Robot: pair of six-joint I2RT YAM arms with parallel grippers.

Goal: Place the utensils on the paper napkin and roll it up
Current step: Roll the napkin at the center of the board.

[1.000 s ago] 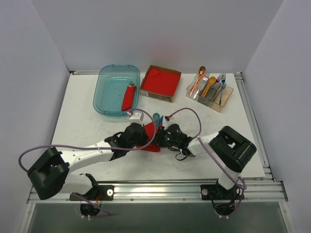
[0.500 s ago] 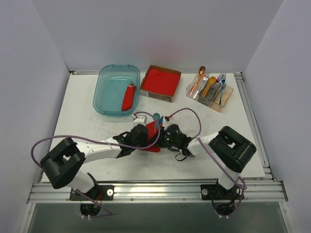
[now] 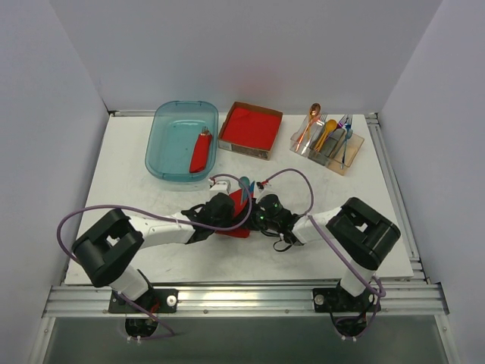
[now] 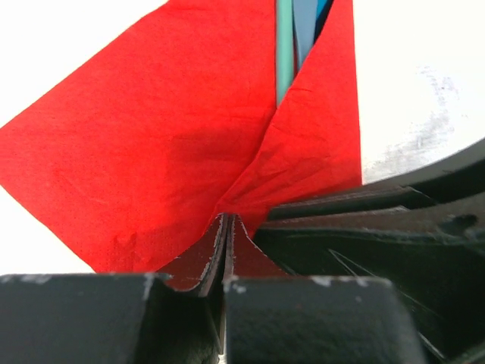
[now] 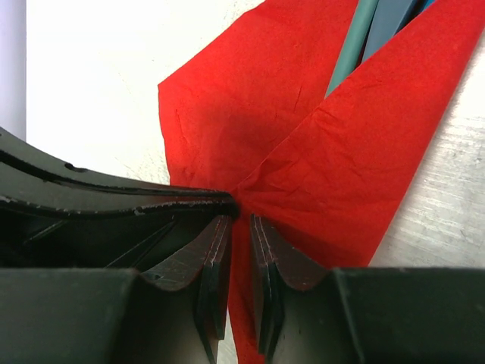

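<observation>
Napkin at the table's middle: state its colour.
The napkin is bright red; the left wrist view shows it best.

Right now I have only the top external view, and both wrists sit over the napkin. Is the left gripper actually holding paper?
Observer: No. The left wrist view shows the left gripper shut empty, its tips against a fold of the paper napkin.
Operator: Are the utensils inside the fold?
Observer: The handles of the teal spoon and the blue piece lie side by side, with a flap of napkin folded over them.
Operator: And the right gripper?
Observer: In its own wrist view the right gripper has its jaws a sliver apart, with red paper in the gap and creases meeting at the tips. It looks like a pinch.
</observation>
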